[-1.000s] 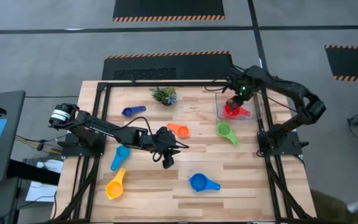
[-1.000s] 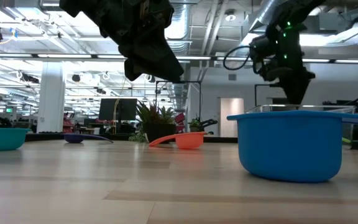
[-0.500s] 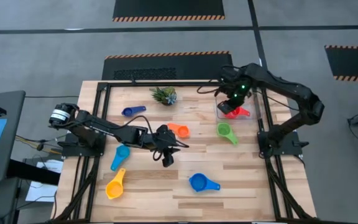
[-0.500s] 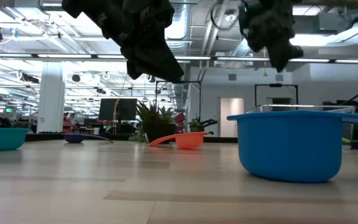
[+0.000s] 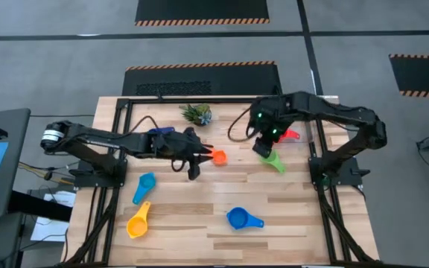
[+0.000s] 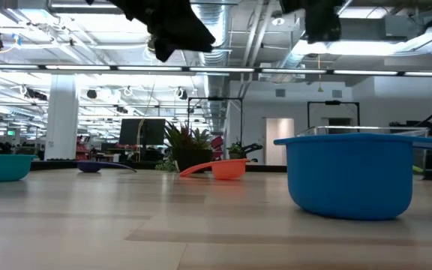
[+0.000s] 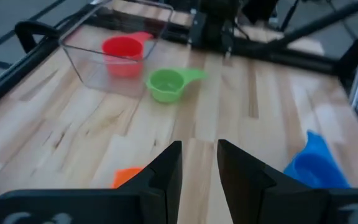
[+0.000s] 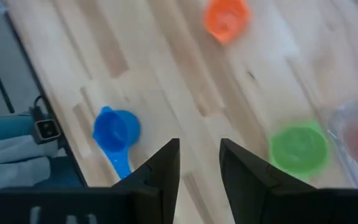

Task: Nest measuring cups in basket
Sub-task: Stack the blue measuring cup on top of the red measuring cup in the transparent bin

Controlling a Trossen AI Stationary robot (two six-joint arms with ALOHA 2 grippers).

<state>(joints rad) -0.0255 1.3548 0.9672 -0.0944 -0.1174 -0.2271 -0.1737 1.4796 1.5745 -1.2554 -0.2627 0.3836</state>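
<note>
From above, the left claw [image 5: 192,173] hangs over the middle of the counter [image 5: 222,208], just beside the orange cup [image 5: 217,157]. The right claw [image 5: 262,148] hovers by the green cup [image 5: 271,158], a little in front of the basket [image 5: 298,126], where the red cup [image 5: 287,135] shows past the arm. The dark blue cup [image 5: 157,133] sits near the small plant [image 5: 196,114]; the light blue cup [image 5: 144,185] and yellow cup [image 5: 138,222] lie toward the left front, the blue cup [image 5: 240,219] alone at the front.

At counter height, the blue cup [image 6: 351,181] looms close, the orange cup [image 6: 220,169] farther back, the light blue cup [image 6: 2,166] at the left edge. Both arms hang high, clear of the wood.

Past the left wrist, the fingers [image 7: 166,171] stand a narrow gap apart, gripping nothing; beyond lie the green cup [image 7: 168,84] and the red cup [image 7: 123,53] inside the basket [image 7: 89,62].

Past the right wrist, the fingers [image 8: 163,171] are likewise parted and empty, above the green cup [image 8: 299,149], blue cup [image 8: 115,134] and orange cup [image 8: 226,17].
</note>
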